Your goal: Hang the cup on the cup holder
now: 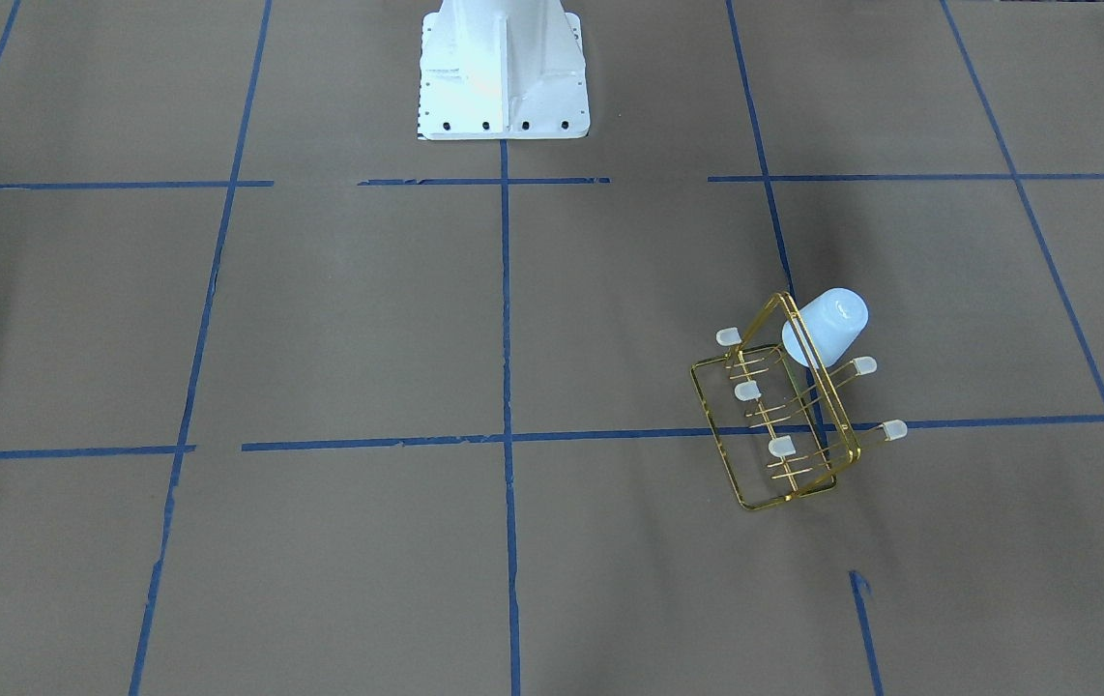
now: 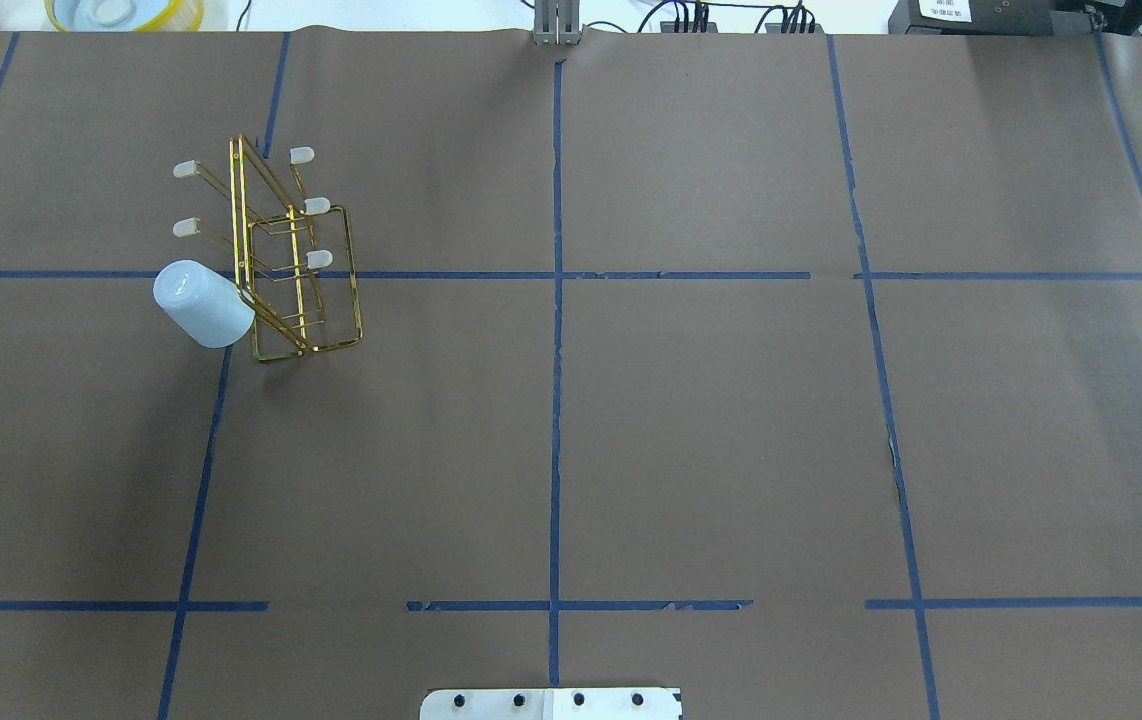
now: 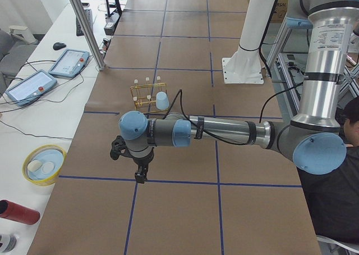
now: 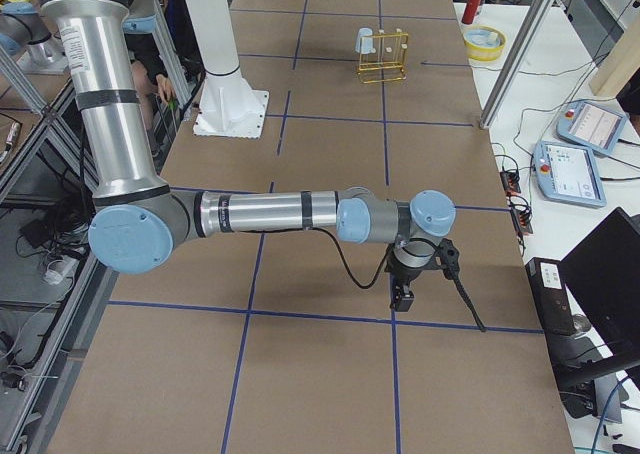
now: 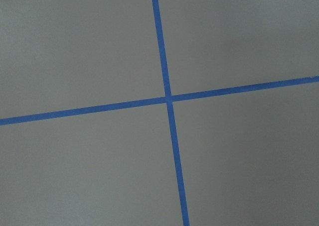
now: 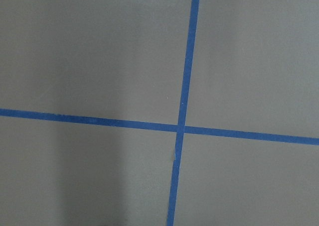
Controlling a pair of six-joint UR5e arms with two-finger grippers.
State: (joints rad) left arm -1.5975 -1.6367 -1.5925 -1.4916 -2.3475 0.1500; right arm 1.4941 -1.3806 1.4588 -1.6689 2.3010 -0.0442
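Two side cams alone show left gripper (image 3: 140,177) & right gripper (image 4: 402,299).

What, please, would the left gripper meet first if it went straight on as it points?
Probably the brown paper-covered table, by a blue tape crossing; the left gripper points down, with nothing seen between.

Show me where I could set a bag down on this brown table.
Right of the centre blue tape line, overhead view, all is bare brown paper; so is the stretch between the white base plate and the thin gold wire cup holder. Crowded only there, where the small pale blue-white plastic cup hangs.
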